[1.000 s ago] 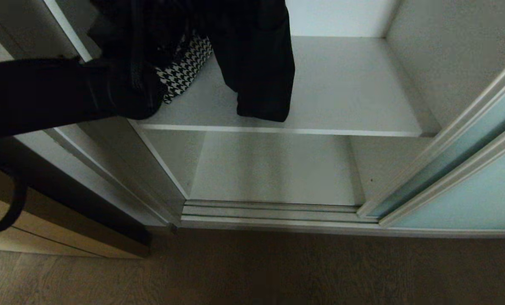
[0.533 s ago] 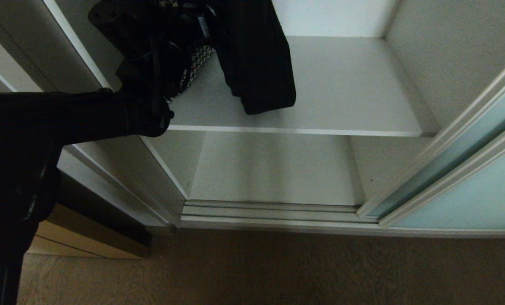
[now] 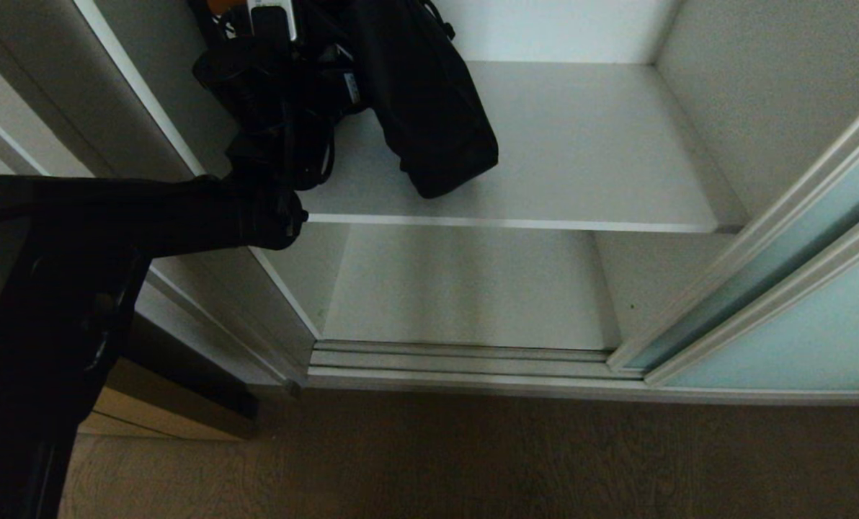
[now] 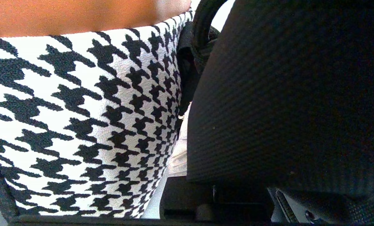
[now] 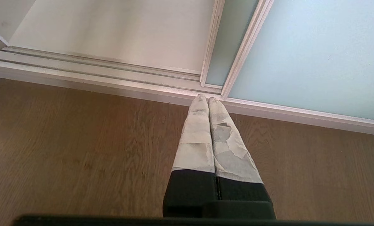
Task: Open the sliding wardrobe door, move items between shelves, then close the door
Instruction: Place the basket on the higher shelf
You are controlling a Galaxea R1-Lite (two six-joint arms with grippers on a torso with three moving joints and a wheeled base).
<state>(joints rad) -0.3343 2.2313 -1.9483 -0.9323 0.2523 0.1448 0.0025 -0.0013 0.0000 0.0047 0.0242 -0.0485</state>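
Black bundle [image 3: 372, 94] rests in clamped left tool [image 3: 274, 43] on shelf [image 3: 581, 144].

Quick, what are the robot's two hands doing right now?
Left gripper: shut, holding the bundle of items lowered onto the shelf.
Right gripper: shut, holding nothing, parked over the wooden floor.
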